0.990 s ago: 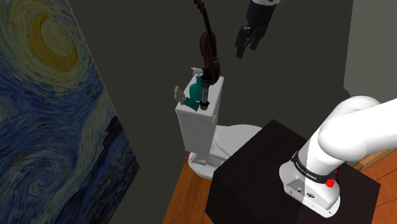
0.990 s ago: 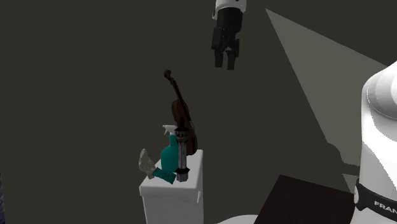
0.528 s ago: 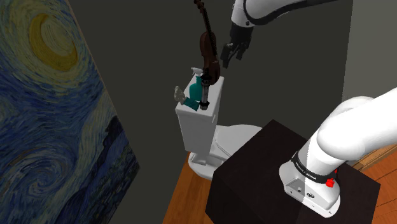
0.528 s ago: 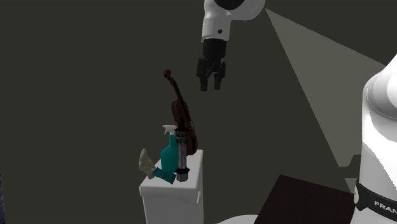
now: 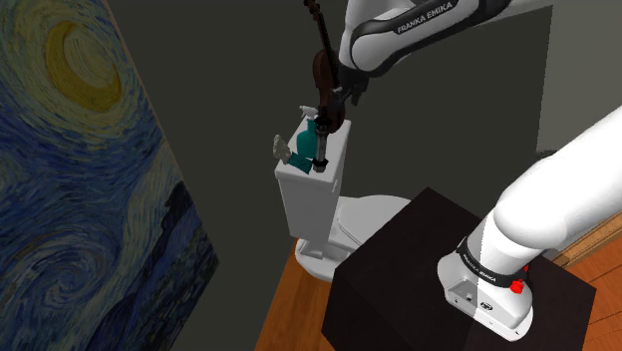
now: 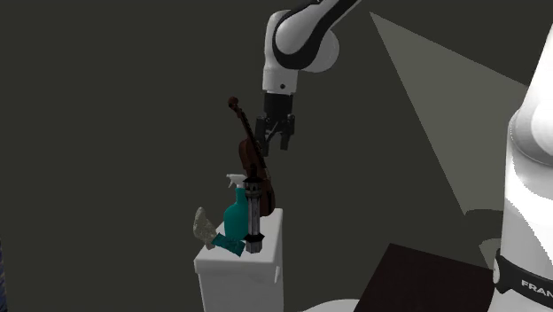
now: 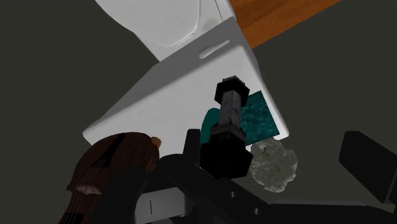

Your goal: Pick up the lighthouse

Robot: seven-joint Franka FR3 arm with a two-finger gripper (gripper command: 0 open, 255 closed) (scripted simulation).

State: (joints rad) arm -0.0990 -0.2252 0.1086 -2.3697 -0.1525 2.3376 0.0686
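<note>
Gripper [image 6: 275, 147] is hanging open with nothing in it, and both black fingers [image 6: 263, 140] are clearly apart. In the second exterior view it's up beside the violin [image 6: 253, 158], roughly at 3 o'clock from where the neck meets the body. Honestly I can't tell if it's brushing the wood or just close.

The lighthouse [image 6: 254, 217] is well below, about 6 o'clock from the gripper, maybe a touch toward 7. It's a little dark tower with a grey middle, standing upright on the lid of the white toilet tank [image 6: 232, 279].

Same lid has a teal spray bottle [image 6: 236, 217] just beside the lighthouse at its 9 o'clock. A grey lumpy rock-looking thing [image 6: 205, 227] sits further out at 9 o'clock, right at the lid's edge. The violin stands on end just behind the lighthouse, scroll up at 12.

From the wrist view you look down on the lighthouse's dark cap. It shows in the gap between the fingers, not clasped, with the bottle and the grey lump just beside it.

In the shoulder view the white arm [image 5: 419, 25] comes in from 1 o'clock over the tank, and the toilet bowl [image 5: 364, 214] is at 5 o'clock from it. The dark stand [image 5: 399, 264] sits at 5 o'clock in the frame on a wooden floor [image 5: 289, 314]. A big swirly blue-and-yellow painting [image 5: 80, 189] covers the wall at 9 o'clock.
</note>
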